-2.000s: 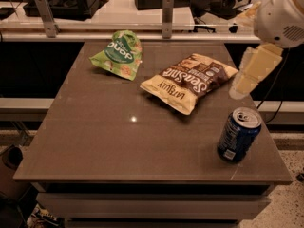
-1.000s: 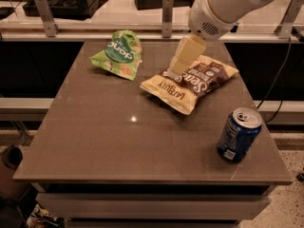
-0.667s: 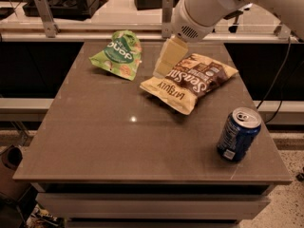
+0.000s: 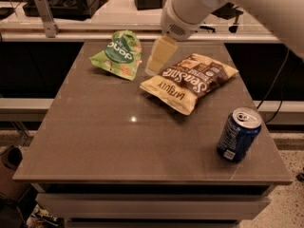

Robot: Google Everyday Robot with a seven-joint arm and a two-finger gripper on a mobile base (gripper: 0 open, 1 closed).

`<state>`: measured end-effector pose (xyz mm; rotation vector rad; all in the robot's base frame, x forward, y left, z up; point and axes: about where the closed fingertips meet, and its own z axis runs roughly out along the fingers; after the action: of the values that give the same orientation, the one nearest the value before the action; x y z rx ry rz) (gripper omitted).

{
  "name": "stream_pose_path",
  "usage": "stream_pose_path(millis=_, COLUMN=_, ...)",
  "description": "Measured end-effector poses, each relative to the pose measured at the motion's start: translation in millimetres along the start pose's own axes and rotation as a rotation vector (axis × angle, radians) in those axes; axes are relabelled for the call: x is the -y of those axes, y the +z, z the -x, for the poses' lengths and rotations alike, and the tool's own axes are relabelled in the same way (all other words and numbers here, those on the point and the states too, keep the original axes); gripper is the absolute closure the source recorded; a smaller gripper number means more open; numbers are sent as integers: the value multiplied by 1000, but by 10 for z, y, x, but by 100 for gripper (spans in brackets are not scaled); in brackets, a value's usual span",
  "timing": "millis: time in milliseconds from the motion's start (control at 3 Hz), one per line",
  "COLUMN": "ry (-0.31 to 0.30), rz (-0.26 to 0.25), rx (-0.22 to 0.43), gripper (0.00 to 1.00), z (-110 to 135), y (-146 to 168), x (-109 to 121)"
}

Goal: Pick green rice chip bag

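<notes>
The green rice chip bag (image 4: pixel 118 54) lies at the far left of the brown table (image 4: pixel 109 141), light green with a dark green round logo. My gripper (image 4: pixel 156 61) hangs from the white arm coming in from the upper right. It is just right of the green bag and above the table, between that bag and the yellow-and-brown chip bag (image 4: pixel 190 82). It holds nothing that I can see.
A blue soda can (image 4: pixel 238 134) stands upright near the table's right front edge. A counter with dark equipment and a grey post (image 4: pixel 45 15) runs behind the table. The floor shows below at left and right.
The arm has swung from the right side of the table to the left, over the yellow-and-brown bag, bringing the gripper close beside the green bag. The bags and the can have not moved.
</notes>
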<state>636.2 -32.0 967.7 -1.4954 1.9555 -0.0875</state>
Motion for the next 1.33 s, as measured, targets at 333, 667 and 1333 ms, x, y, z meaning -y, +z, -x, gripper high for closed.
stream_pose_path(millis=333, ry=-25, rz=2, rx=-61, gripper=0, z=246, y=433, x=70)
stream_pose_path(millis=667, ry=-47, rz=8, rx=-117, gripper=0, z=495, y=905, x=109)
stream_pose_path(millis=1333, ry=-30, rz=28, rx=-89, gripper=0, z=821, y=1565, x=301)
